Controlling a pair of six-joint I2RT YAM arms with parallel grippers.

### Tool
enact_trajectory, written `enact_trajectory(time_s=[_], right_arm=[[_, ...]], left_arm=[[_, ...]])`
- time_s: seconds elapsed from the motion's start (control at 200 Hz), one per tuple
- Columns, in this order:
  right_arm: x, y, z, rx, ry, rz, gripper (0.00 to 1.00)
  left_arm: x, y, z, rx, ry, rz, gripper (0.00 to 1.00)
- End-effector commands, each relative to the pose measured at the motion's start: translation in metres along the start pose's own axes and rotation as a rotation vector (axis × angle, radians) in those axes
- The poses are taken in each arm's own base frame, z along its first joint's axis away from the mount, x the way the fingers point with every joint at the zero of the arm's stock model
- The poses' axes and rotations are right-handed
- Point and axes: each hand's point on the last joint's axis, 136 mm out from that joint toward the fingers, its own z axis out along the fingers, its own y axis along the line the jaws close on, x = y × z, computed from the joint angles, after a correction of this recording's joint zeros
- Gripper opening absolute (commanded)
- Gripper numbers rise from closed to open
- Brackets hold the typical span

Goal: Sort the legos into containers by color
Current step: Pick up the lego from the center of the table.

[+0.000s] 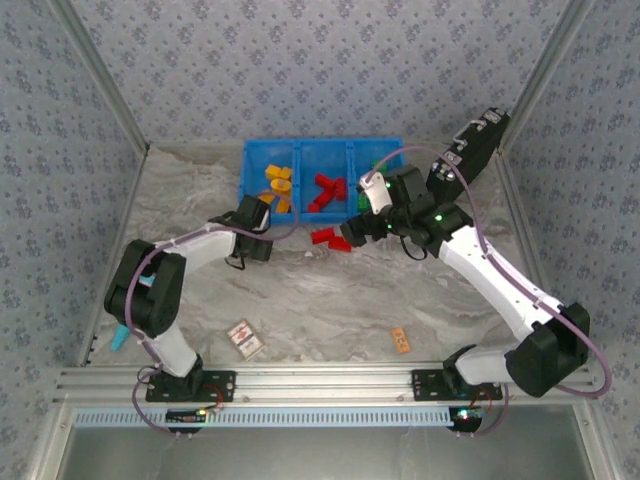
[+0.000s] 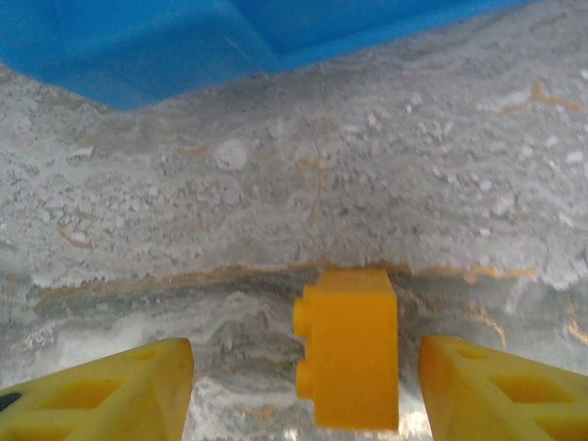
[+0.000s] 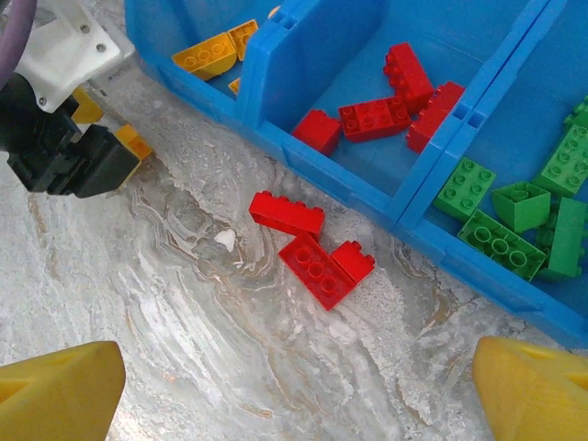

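Though most legos (image 3: 386,115) already lie sorted in the blue bin (image 3: 367,193), orange-yellow in its left compartment, red in the middle and green at its right, four are still outside. Three red bricks (image 3: 312,243) lie just before its front wall and one orange brick (image 2: 349,344) near its front left corner. The left gripper (image 2: 308,386) straddles that orange brick, jaws apart and not clamped. The right gripper (image 3: 299,404) hangs wide open above the red three.
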Motion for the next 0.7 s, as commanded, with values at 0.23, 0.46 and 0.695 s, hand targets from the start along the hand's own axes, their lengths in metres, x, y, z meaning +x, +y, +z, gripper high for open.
enact_trajectory(time_s=[0.23,0.46,0.695], right_arm=[[-0.002,-0.009,0.012,0.015,0.028,0.064,0.98],[-0.006,-0.011,0.021,-0.004,0.031,0.089,0.98],[-0.01,-0.009,0.024,0.002,0.03,0.087,0.98]], left_arm=[[-0.027,-0.019,0.01,0.087,-0.001,-0.001,0.51],[-0.018,-0.016,0.013,0.08,0.034,-0.015,0.49],[-0.009,-0.013,0.015,0.067,0.072,-0.031,0.34]])
